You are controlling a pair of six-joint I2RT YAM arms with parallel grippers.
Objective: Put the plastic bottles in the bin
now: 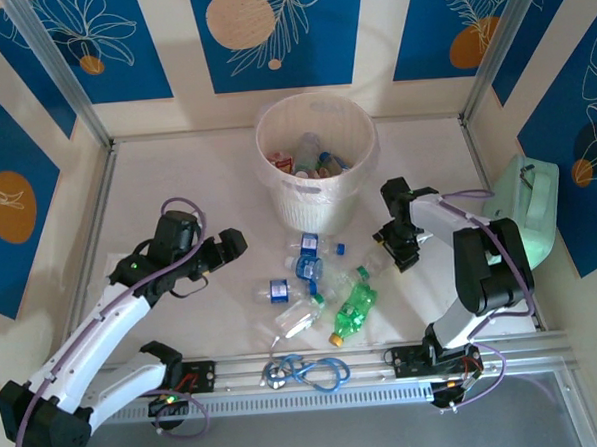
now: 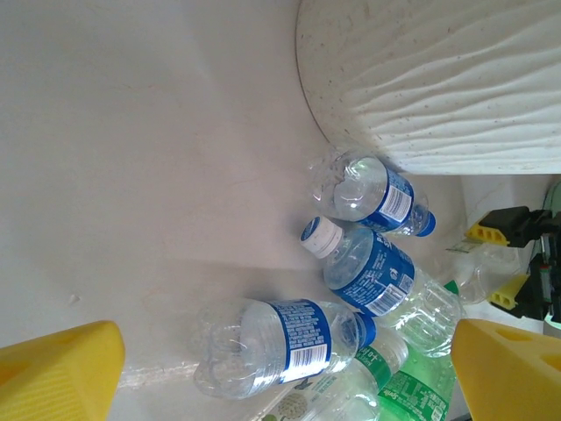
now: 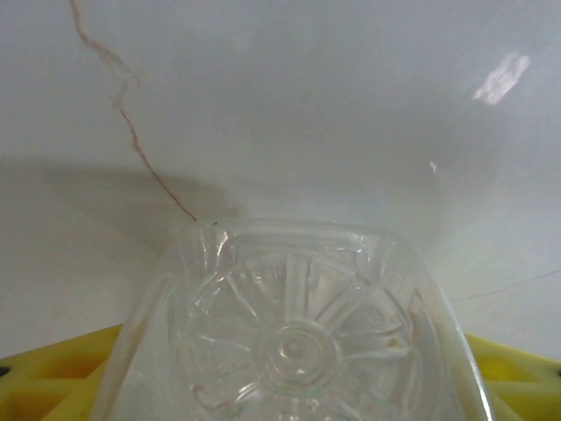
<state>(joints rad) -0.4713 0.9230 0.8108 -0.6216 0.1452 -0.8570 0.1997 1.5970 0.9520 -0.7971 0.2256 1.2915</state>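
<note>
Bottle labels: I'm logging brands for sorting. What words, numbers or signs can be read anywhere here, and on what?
No text is legible.
Near blue label: white print and a barcode, too blurred to read.
Middle blue label: white print, too blurred.
Far blue label: white print, too blurred.
Green label: white characters, too blurred.
Clear bottle: moulded marks on its base, unreadable.
Top view: labels too small.

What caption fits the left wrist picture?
Clear blue-labelled plastic bottles lie beside the ribbed cream-white plastic bin.
</note>
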